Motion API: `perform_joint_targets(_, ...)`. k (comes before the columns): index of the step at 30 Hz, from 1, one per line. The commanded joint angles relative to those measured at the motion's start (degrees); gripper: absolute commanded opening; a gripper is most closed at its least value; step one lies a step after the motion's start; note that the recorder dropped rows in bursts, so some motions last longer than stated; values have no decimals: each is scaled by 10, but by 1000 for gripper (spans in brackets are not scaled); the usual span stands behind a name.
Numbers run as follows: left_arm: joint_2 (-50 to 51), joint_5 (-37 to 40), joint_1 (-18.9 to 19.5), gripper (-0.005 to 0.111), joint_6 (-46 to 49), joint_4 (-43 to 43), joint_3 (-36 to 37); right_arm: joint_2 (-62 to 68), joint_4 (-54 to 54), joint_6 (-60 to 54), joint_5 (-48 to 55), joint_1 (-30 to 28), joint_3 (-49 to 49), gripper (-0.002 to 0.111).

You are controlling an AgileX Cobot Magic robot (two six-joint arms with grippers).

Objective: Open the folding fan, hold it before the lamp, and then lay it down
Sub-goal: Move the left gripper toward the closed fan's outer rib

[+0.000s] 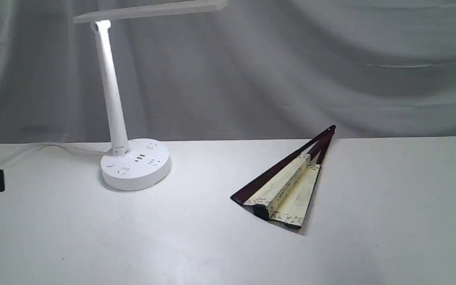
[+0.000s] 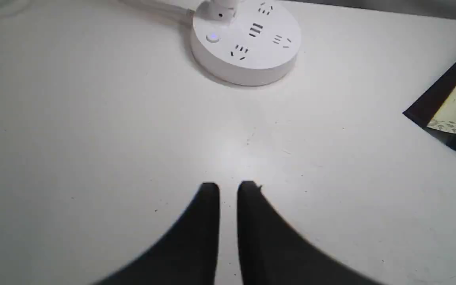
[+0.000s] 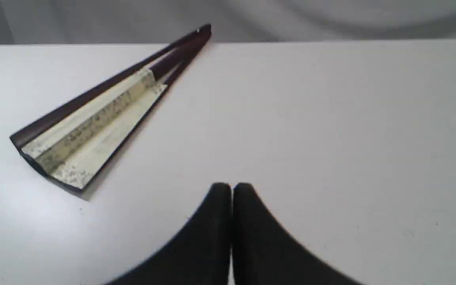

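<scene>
a: where's the folding fan [image 1: 287, 186] parked?

b: it's laid flat on the table [image 1: 402, 221], right of middle, only cracked into a thin wedge. pivot is aimed far, wide end near, probably so a guard can be caught from the near side. the lamp [image 1: 135, 166] is set far left, lit, well apart.

a: claws?

b: left gripper [image 2: 228, 189] is pinched to a thin slit, nothing held. right gripper [image 3: 232, 189] is closed up, empty. plenty of bare room is left between fan and lamp, but the pivot is right at the far edge.
</scene>
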Motion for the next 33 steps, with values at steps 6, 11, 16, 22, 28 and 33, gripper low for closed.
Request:
perform_joint_targets(6, 133, 37, -3, 23, 100, -77, -111, 108, -4, -45, -44, 6, -3, 26)
perform_joint_targets(11, 194, 48, -3, 23, 145, -103, -158, 157, -5, -74, -42, 13, -3, 35)
perform_joint_targets(16, 230, 116, -3, 22, 145, -105, -178, 205, -5, -69, 14, 13, -34, 35)
perform_joint_targets(22, 244, 131, -42, 22, 145, -62, -178, 272, -4, -45, 114, 13, -124, 35)
perform_joint_targets(28, 273, 66, -116, 22, 137, -78, -194, 331, -2, -45, 43, 13, -140, 35)
perform_joint_targets(33, 310, 108, -134, 22, 169, -138, -214, 358, 44, -45, 24, 13, -140, 35)
